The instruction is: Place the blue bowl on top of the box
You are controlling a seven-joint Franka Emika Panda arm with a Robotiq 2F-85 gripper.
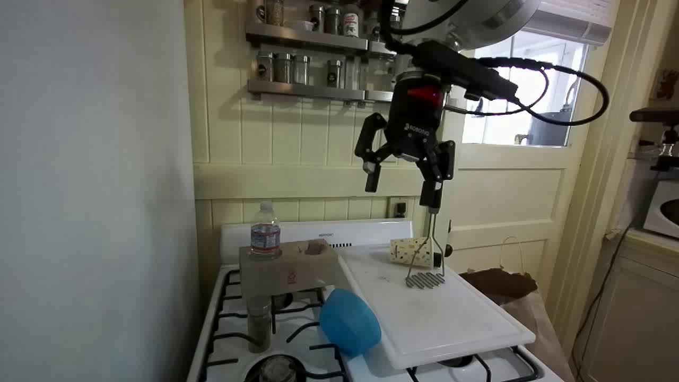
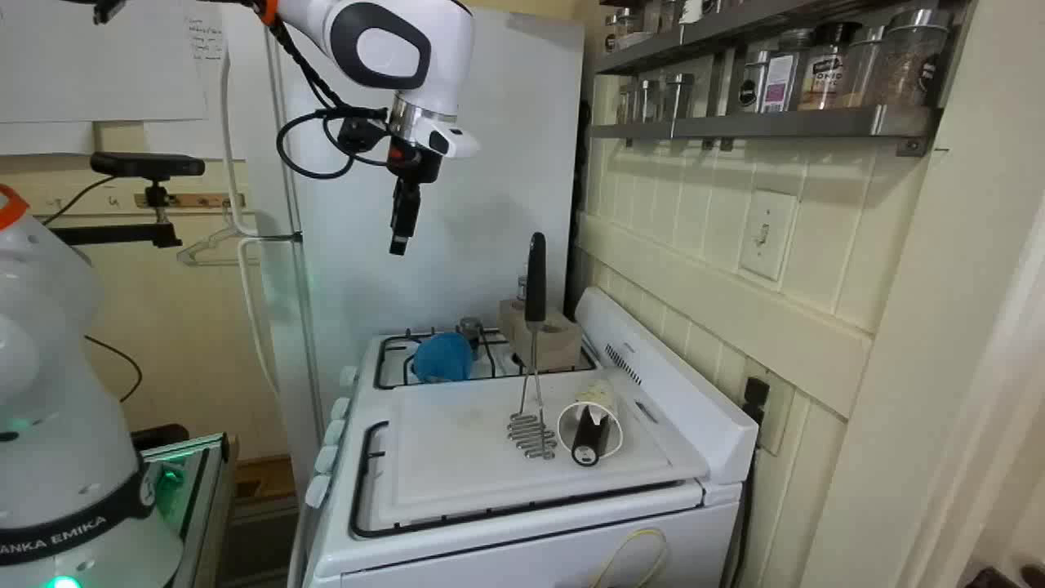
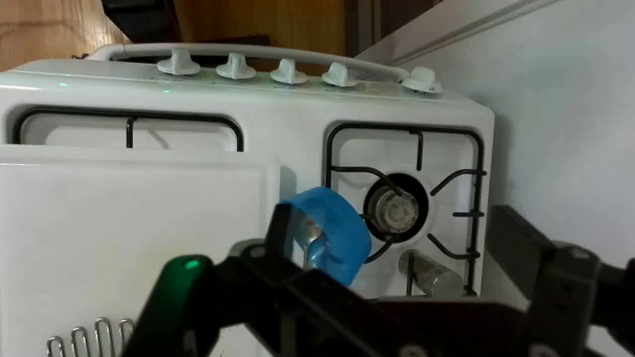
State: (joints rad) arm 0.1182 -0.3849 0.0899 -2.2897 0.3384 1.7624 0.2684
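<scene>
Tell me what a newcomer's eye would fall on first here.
Most likely the bright blue bowl, sitting tilted on the stove at the edge of the white board. Next, probably the masher, standing upright on that board as if balanced on its wire foot. Then perhaps the black jaws, hanging open and empty above the stove.

A cream panelled wall [image 1: 318, 138] stands beside a bright window [image 1: 532, 85], the floor [image 3: 278, 22] wooden.
</scene>
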